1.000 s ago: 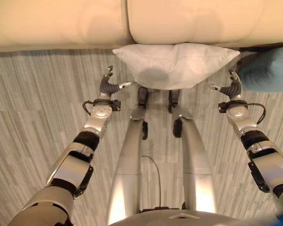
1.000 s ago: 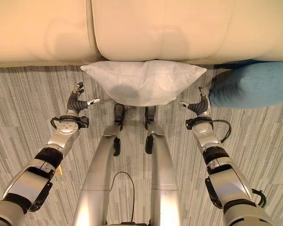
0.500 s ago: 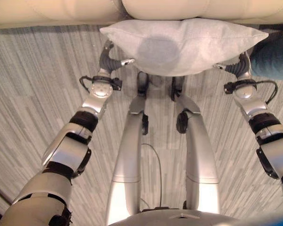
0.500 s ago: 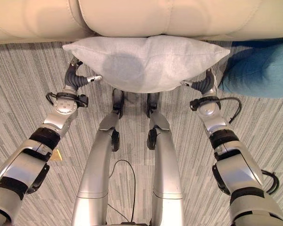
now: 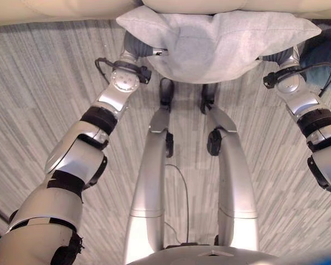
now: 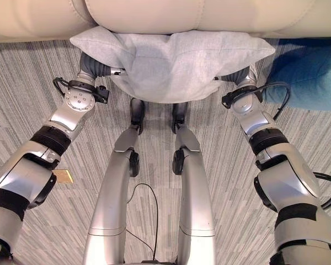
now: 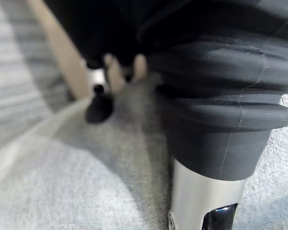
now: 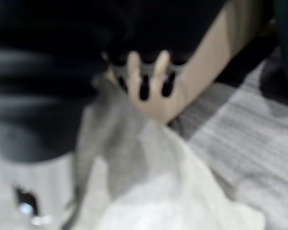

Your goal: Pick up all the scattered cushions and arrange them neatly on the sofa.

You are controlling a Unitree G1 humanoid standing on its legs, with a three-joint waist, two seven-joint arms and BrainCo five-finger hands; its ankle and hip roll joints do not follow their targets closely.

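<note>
A light grey cushion (image 5: 209, 44) rests on the floor between my two hands, its top edge against the front of the cream sofa (image 6: 154, 14). My left hand (image 6: 94, 65) is tucked under the cushion's left end, and my right hand (image 6: 240, 74) under its right end. The cloth is creased in the middle. In the left wrist view the grey cushion (image 7: 62, 191) lies right against my left hand (image 7: 221, 96). A blue cushion (image 6: 311, 72) lies on the floor at the sofa's foot, just right of my right hand.
Striped grey carpet (image 6: 22, 99) spreads on both sides. A small yellowish tag (image 6: 62, 176) lies on it by my left forearm. The sofa front spans the whole far side.
Both hands have closed in on the grey cushion's ends and slipped under them. The cushion is still on the floor against the sofa front; the view shows less of the sofa.
</note>
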